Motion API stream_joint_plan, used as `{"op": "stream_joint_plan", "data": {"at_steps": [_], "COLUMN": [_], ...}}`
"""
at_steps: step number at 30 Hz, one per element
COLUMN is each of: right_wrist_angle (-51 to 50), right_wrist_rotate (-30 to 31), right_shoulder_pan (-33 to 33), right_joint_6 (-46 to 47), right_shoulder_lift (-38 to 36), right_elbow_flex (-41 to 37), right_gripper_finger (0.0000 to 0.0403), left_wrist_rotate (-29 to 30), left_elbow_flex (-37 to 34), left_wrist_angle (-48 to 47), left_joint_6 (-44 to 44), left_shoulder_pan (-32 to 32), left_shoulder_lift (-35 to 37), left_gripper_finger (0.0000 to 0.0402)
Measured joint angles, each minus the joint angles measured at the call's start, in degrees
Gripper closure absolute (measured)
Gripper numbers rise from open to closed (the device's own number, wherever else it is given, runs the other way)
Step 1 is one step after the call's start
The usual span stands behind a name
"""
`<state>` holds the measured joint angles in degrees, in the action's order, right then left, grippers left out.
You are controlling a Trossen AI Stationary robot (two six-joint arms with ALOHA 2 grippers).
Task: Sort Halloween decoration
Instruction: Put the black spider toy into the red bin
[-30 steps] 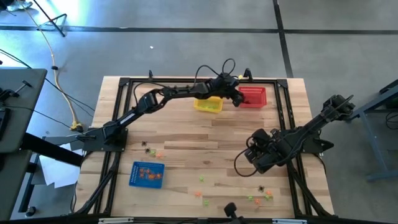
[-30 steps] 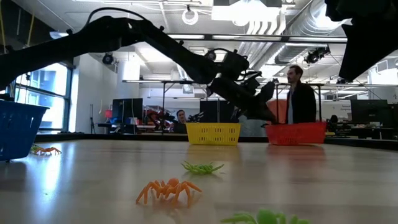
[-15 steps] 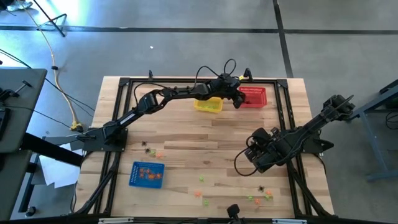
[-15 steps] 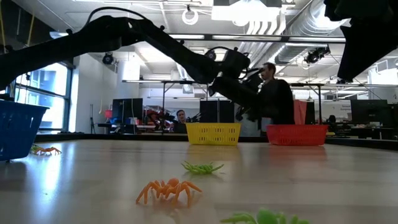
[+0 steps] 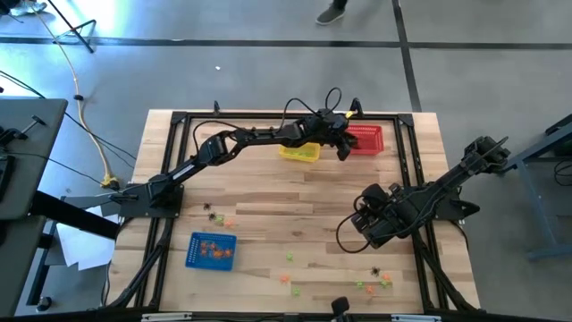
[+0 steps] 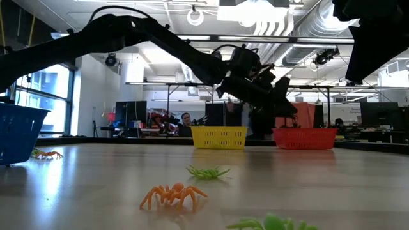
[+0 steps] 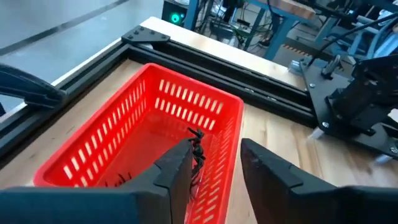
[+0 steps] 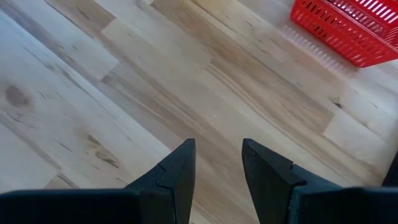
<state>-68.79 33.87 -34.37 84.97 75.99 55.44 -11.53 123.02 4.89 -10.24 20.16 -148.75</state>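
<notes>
My left arm stretches far out, its left gripper (image 7: pixel 214 158) tipped down with fingers apart. My right arm is bent, its right gripper (image 8: pixel 217 158) pointing down, fingers apart too.

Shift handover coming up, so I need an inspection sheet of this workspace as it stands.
Surface: wooden table, black frame.
Job's things: spider trinkets scattered along the near edge; several orange, several green; a black one over the red basket. Blue basket holds orange ones; yellow basket.
Clutter: nothing seen.
Grippers: left claw open over red basket; right claw open above bare wood.
Cables: yellow cord on floor.
Surroundings: a person's shoe.
</notes>
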Motion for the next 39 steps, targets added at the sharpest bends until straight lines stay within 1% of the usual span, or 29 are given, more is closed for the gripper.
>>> {"op": "stream_joint_plan", "data": {"at_steps": [3, 5, 7, 11, 13, 15, 19, 25, 32, 39], "right_wrist_angle": [0.11, 0.17, 0.19, 0.19, 0.19, 0.22, 0.22, 0.22, 0.29, 0.48], "right_wrist_rotate": [0.0, 0.0, 0.0, 0.0, 0.0, 0.0, 0.0, 0.0, 0.0, 0.0], "right_shoulder_pan": [0.0, 0.0, 0.0, 0.0, 0.0, 0.0, 0.0, 0.0, 0.0, 0.0], "right_joint_6": [0.02, 0.02, 0.02, -0.13, -0.15, -0.39, -0.39, -0.39, -0.39, -0.39], "right_shoulder_lift": [0.0, 0.01, 0.0, 0.02, 0.02, 0.01, 0.02, 0.02, 0.02, 0.02], "right_elbow_flex": [0.0, 0.0, 0.0, 0.0, 0.0, 0.0, 0.0, 0.0, 0.0, 0.0], "right_gripper_finger": [0.0274, 0.0274, 0.0274, 0.0274, 0.0274, 0.0274, 0.0274, 0.0274, 0.0274, 0.0274], "left_wrist_rotate": [0.71, 2.73, 4.47, 5.3, 7.12, 9.55, 16.07, 22.39, 28.4, 28.82], "left_elbow_flex": [-0.02, -0.02, -0.02, -0.02, -0.02, -0.02, -0.02, -0.02, -0.02, -0.02], "left_wrist_angle": [0.56, 0.65, 0.58, 0.64, 0.62, 0.65, 0.97, 2.33, 2.44, 2.61], "left_joint_6": [0.65, 2.57, 6.41, 13.66, 17.9, 23.96, 35.91, 42.03, 52.54, 51.38], "left_shoulder_pan": [0.11, 0.11, -0.06, -0.74, -1.38, -2.02, -3.64, -5.47, -6.47, -6.4], "left_shoulder_lift": [0.0, 0.0, 0.0, 0.0, 0.0, 0.0, 0.0, 0.07, 0.07, 0.07], "left_gripper_finger": [0.0276, 0.0278, 0.0279, 0.0273, 0.0267, 0.0262, 0.0256, 0.0256, 0.0256, 0.0256]}}
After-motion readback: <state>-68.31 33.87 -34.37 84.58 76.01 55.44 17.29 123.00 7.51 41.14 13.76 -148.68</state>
